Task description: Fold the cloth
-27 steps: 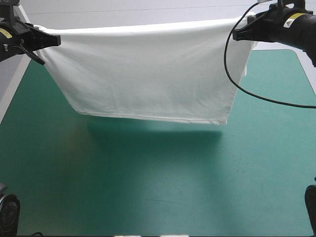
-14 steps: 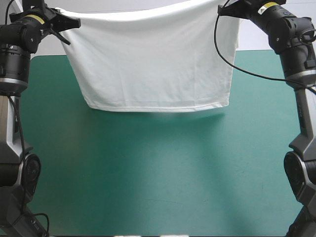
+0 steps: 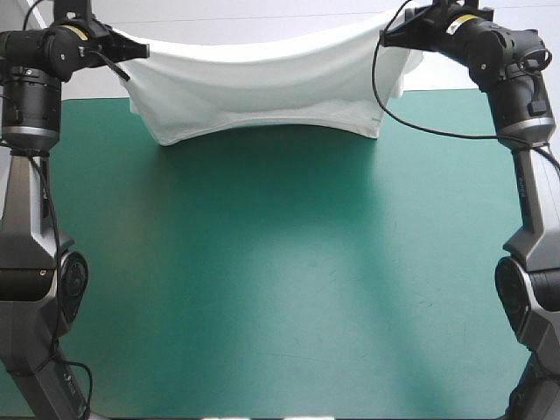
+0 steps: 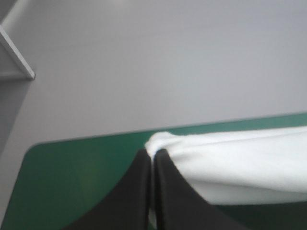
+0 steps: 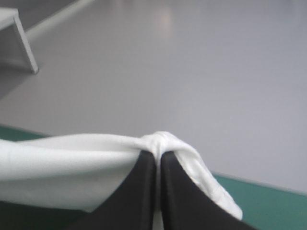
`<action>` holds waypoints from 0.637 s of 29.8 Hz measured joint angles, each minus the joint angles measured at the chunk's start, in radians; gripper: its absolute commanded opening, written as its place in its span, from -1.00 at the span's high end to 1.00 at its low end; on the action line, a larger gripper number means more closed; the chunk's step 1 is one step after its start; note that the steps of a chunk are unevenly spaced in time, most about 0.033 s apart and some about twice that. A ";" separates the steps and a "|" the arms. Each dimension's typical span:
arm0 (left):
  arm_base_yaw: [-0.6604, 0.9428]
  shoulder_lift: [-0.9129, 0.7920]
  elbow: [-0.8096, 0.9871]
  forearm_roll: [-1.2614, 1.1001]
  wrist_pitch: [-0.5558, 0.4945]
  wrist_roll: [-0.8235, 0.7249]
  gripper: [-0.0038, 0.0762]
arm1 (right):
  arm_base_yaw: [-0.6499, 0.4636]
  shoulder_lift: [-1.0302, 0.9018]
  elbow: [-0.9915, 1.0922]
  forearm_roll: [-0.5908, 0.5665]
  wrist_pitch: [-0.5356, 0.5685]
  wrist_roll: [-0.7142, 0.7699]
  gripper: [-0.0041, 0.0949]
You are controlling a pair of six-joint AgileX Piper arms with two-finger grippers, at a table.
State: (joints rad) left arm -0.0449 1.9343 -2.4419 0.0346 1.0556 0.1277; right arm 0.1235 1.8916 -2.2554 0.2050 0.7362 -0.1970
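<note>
The flat table with its teal-green cover fills most of the high view. The white short-sleeved fabric T-shirt hangs above the table's far edge, slung in a sagging band between the two arms. Whether its lower hem touches the cover cannot be told. The left gripper, with curved black fingers, is pinched tight on one bunched corner. The right gripper clamps the opposite corner the same way.

Setting: robotics laboratory workbench | Evidence: left arm and right arm stand at a table with a plain teal-green cover; bare pale grey floor beyond its far edge
</note>
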 measured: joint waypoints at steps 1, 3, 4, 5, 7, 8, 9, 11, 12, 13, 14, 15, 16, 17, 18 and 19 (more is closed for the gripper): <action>0.000 0.021 0.000 0.000 0.033 0.006 0.92 | -0.002 0.013 -0.001 0.000 0.050 0.000 0.96; 0.000 0.071 0.000 -0.001 0.120 0.020 0.92 | -0.008 0.051 -0.001 0.000 0.187 0.004 0.96; 0.000 0.093 0.000 -0.004 0.159 0.023 0.92 | -0.010 0.081 -0.001 -0.001 0.255 0.010 0.95; 0.000 0.122 0.001 -0.005 0.181 0.024 0.92 | -0.012 0.108 0.003 -0.004 0.319 0.017 0.95; 0.000 0.161 0.030 -0.015 0.196 0.024 0.92 | -0.012 0.146 0.028 -0.015 0.413 0.026 0.95; 0.000 0.171 0.062 -0.035 0.198 0.024 0.92 | -0.012 0.160 0.052 -0.019 0.451 0.029 0.95; 0.000 0.174 0.103 -0.047 0.200 0.025 0.92 | -0.012 0.167 0.085 -0.020 0.477 0.029 0.95; -0.001 0.160 0.205 -0.074 0.199 0.028 0.92 | -0.012 0.162 0.168 -0.020 0.498 0.029 0.95; -0.002 0.142 0.254 -0.081 0.199 0.029 0.92 | -0.012 0.151 0.206 -0.020 0.499 0.029 0.95; -0.003 0.119 0.320 -0.085 0.198 0.030 0.92 | -0.012 0.138 0.246 -0.020 0.500 0.029 0.95; -0.003 0.096 0.376 -0.086 0.198 0.030 0.92 | -0.012 0.110 0.305 -0.021 0.499 0.029 0.95; -0.005 0.062 0.447 -0.086 0.196 0.031 0.92 | -0.012 0.087 0.343 -0.024 0.499 0.029 0.95; -0.005 0.023 0.519 -0.086 0.193 0.031 0.92 | -0.012 0.054 0.380 -0.027 0.499 0.028 0.96; -0.006 -0.010 0.577 -0.086 0.191 0.031 0.92 | -0.012 0.021 0.432 -0.031 0.499 0.028 0.96; -0.006 -0.055 0.650 -0.087 0.188 0.028 0.92 | -0.012 -0.007 0.467 -0.031 0.499 0.028 0.96; -0.008 -0.103 0.720 -0.089 0.186 0.025 0.92 | -0.012 -0.047 0.518 -0.034 0.498 0.027 0.96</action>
State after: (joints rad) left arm -0.0525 1.8314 -1.7219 -0.0548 1.2416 0.1525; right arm 0.1110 1.8448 -1.7379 0.1707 1.2338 -0.1705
